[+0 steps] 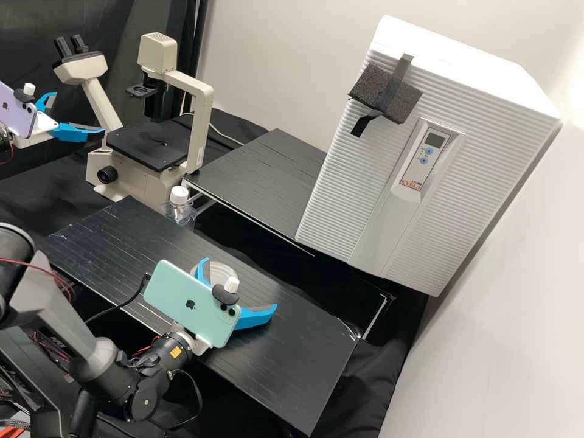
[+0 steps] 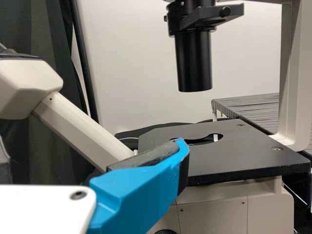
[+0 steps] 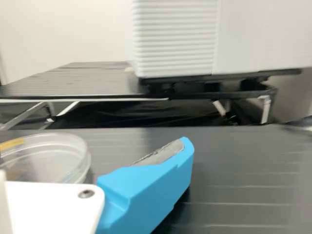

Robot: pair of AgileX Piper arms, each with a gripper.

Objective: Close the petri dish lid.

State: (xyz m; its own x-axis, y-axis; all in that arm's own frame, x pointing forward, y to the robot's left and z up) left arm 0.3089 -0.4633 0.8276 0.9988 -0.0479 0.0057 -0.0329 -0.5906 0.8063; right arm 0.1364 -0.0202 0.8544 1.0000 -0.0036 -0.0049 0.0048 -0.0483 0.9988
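In the high view my right gripper (image 1: 240, 283) stands open over the black bench, its two blue fingers spread apart around the near part of a clear round petri dish (image 1: 226, 268). A phone and one finger hide part of the dish. The right wrist view has the dish (image 3: 46, 155) beside the white mount and one finger of my right gripper (image 3: 146, 187). Whether the lid lies fully on the dish, I cannot tell. My left gripper (image 1: 79, 113) is open beside the microscope, well away from the dish; one finger of the left gripper (image 2: 141, 187) shows before the microscope stage.
A microscope (image 1: 146, 146) stands at the back left. Close by it is a clear bottle with a white cap (image 1: 179, 194). Behind the bench, a large white ribbed box (image 1: 365, 176) rests on a raised black shelf (image 1: 261, 176). A black cable crosses the bench's near side.
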